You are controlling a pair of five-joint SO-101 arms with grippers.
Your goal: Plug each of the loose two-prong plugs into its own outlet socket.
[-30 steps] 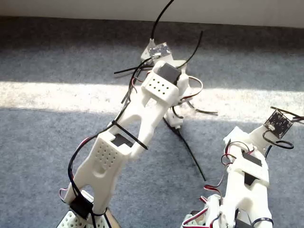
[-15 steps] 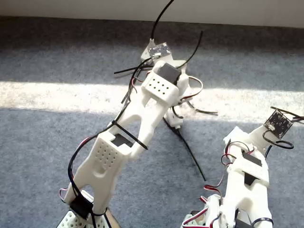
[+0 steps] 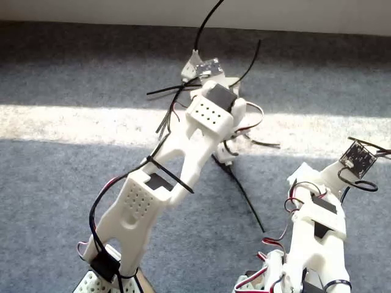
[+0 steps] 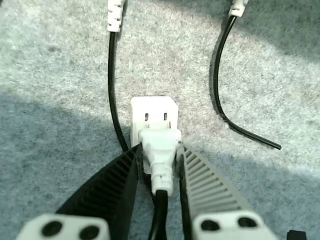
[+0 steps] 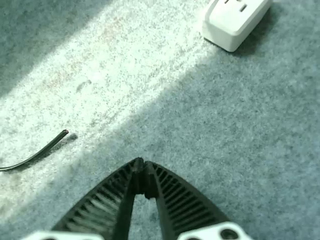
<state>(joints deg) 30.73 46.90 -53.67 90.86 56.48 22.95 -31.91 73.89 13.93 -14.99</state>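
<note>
**A:** From above, how do the arms lie?

**B:** The left arm [image 3: 183, 143] stretches over the grey carpet [image 3: 61, 195] into the sunlit strip. Its wrist covers the outlet socket, so the grip is hidden from here. A black cable [image 3: 243, 192] trails out from under that wrist toward the right arm [image 3: 317, 226], which sits folded, well apart.

**A:** And the left wrist view?

**B:** It gives what the arm hides. The left gripper [image 4: 159, 152] is clenched on the white two-prong plug [image 4: 159, 139], one finger on each flank. The plug is pressed against the near edge of the outlet socket [image 4: 154, 111]. A pair of slots on the socket's face beyond the plug lies bare. I cannot tell whether the prongs are seated.

**A:** Anything else around that socket?

**B:** The near lead [image 4: 114, 90], black and white-capped at its far end, runs close along one side of the socket. The far lead [image 4: 217, 85] curves past on the opposite side, farther off.

**A:** The right wrist view?

**B:** The right gripper [image 5: 144, 170] has its fingers pressed together on nothing, over carpet. A white socket block [image 5: 235, 17] lies ahead of the tips, apart from them. A loose cable end [image 5: 42, 150] rests in the sun, well apart from that block. I cannot tell whether the block is the same socket.
</note>
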